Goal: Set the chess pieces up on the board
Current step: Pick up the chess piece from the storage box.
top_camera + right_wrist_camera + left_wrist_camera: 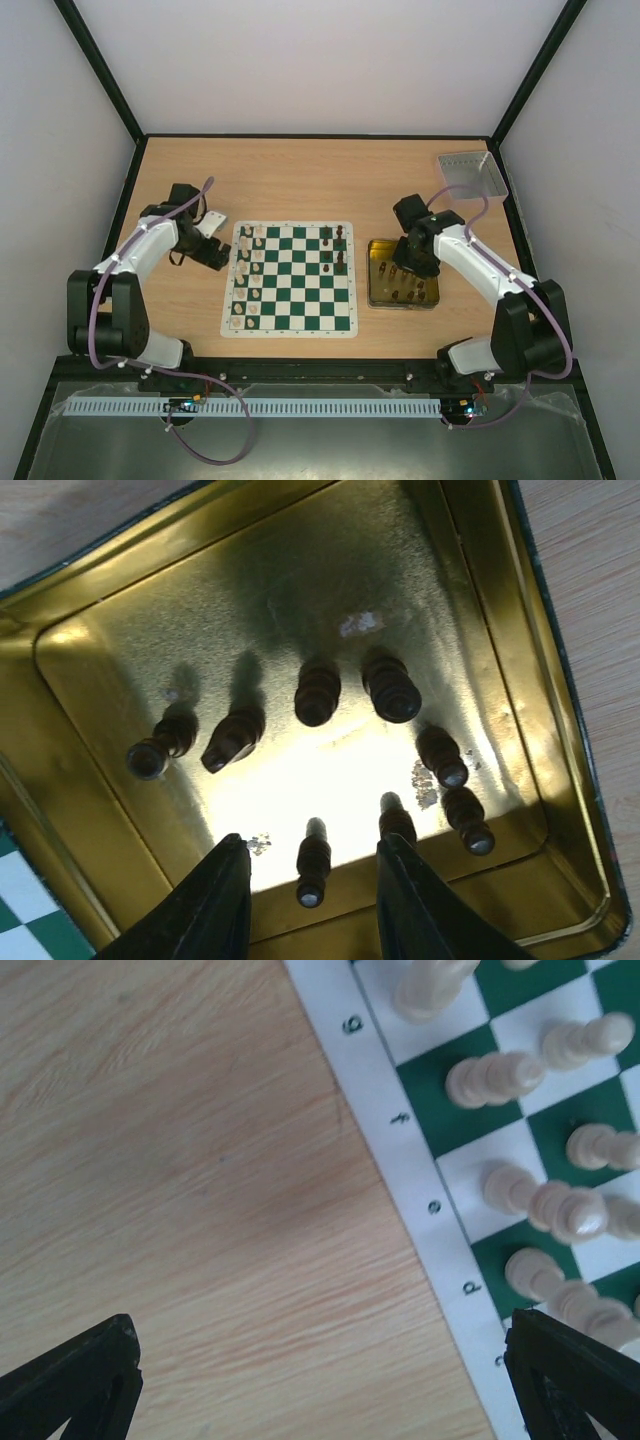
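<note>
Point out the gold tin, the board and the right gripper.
gold tin (pixel 300 600): right wrist view, bare floor.
board (pixel 295 285): top external view, bare middle squares.
right gripper (pixel 312 842): right wrist view, midway between its fingertips.

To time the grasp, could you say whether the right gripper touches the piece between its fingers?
Apart: right wrist view shows bare tin between the dark piece and the right gripper's fingers.

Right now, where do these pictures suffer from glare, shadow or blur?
Right wrist view: strong glare on the floor of the gold tin, the dark pieces near silhouettes trailing shadows. Left wrist view: the cream pieces look soft and slightly blurred. Top view: even light, no glare, but the figures on the board are too small for detail.
</note>
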{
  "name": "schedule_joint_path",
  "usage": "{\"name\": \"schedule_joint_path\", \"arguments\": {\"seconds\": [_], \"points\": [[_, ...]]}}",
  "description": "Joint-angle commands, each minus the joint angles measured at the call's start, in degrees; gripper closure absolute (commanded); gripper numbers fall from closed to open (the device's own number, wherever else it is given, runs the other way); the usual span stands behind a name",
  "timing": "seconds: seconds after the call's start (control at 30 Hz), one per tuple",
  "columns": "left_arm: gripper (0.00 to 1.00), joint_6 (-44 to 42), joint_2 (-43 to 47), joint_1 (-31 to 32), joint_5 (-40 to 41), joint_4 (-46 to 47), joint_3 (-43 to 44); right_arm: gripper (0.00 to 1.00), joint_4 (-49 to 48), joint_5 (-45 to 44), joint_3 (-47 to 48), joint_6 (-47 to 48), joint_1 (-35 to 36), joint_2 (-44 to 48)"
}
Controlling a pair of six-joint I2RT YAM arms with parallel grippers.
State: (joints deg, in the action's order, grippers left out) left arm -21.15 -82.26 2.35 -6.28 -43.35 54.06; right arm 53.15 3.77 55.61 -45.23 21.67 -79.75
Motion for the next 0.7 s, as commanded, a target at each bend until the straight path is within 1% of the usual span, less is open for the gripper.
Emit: {"name": "schedule_joint_path", "arguments": {"seconds": [0.0, 0.13, 0.33, 0.5, 0.67], "points": [[0.01, 1.7, -2.4, 1.0, -4.5, 1.2, 4.1, 0.67, -1.7, 1.0, -1.6, -2.3, -0.3, 2.8], [0.01, 2.6, -5.2, 1.9, -6.0, 1.5, 6.9, 0.67, -2.3, 1.1, -5.1, -2.3, -1.2, 5.3], [0.01, 4.3, -7.6, 4.1, -7.7, 1.9, 9.0, 0.67, -2.4, 2.0, -9.4, -0.5, -5.7, 8.8], [0.01, 5.1, -9.2, 6.5, -7.1, 2.3, 10.0, 0.67, -3.5, 2.1, -10.8, 1.2, -8.5, 8.9], [0.01, 5.5, -9.4, 6.7, -7.5, 2.6, 10.9, 0.67, -5.6, 3.7, -12.1, 2.8, -11.3, 7.3]]}}
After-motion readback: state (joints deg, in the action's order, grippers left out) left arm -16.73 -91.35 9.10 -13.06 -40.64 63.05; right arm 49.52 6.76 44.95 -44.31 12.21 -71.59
